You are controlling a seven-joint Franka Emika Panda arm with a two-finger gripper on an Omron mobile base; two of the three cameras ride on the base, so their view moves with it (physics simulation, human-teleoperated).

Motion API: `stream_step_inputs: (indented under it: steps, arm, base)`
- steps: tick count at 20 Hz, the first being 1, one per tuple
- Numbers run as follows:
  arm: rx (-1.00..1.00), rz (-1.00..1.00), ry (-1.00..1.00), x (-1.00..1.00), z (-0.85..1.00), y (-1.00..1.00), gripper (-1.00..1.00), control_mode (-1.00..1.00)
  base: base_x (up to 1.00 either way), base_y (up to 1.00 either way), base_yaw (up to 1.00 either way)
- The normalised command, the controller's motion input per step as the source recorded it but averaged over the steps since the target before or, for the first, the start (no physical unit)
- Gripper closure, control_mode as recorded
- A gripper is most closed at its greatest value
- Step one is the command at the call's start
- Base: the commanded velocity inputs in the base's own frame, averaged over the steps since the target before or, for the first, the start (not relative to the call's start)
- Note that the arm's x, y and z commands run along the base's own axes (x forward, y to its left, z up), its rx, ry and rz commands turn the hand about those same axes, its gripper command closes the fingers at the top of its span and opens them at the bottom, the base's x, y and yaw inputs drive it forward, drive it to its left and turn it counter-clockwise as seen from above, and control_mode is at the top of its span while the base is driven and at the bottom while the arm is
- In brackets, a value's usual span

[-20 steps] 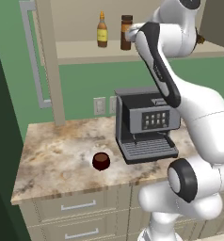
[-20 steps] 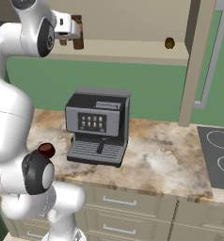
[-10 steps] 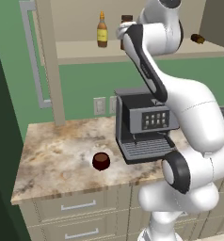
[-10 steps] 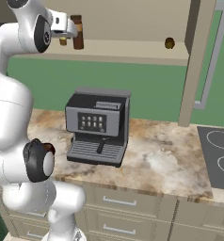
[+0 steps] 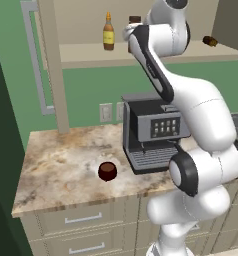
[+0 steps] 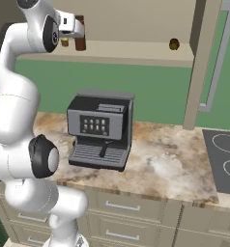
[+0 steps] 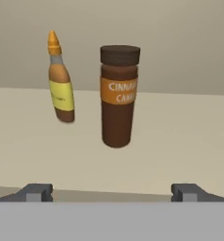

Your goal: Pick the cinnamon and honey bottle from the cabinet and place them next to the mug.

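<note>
- While both bottles stand on the shelf, the left base view suggests nothing has been carried yet: the honey bottle (image 5: 108, 31) stands upright on the shelf board of the cabinet (image 5: 141, 54), the cinnamon (image 5: 134, 21) is just beside it and mostly hidden behind the raised arm, and the mug (image 5: 107, 171) sits alone on the marble counter (image 5: 61, 167), just beside the coffee machine (image 5: 152, 131). No bottle stands near the mug.
- From the right base view, the gripper (image 6: 77, 33) is up at shelf height, right at the cinnamon (image 6: 80, 34); whether it touches the jar I cannot tell from here. A small round dark object (image 6: 174, 44) lies further along the same shelf.
- Through the hand view, the cinnamon (image 7: 119, 95) stands upright straight ahead, and the honey bottle (image 7: 60, 80) is near it to the left and a little further back. The fingertips (image 7: 35, 192) are spread wide, well to either side of the jar and short of it, holding nothing.
- Judging by this, the task is at its first reach: both pick-ups and both placings beside the mug remain.
</note>
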Motion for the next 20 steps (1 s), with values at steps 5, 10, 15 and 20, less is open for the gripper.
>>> stream_step_inputs:
  steps: [5,10,15,20]
  arm:
    - [0.0,0.0,0.0,0.12,-0.03,-0.3,-1.0,-1.0]
    - [0.05,0.07,-0.02,0.05,0.0,-0.12,-1.0,-1.0]
    - [0.08,0.11,-0.01,0.03,0.0,0.0,-1.0,-1.0]
    - [0.02,0.07,-0.02,0.2,0.0,0.0,-1.0,-1.0]
  base:
    - [0.0,0.0,0.0]
    - [0.0,0.0,0.0]
    - [0.0,0.0,0.0]
    - [0.0,0.0,0.0]
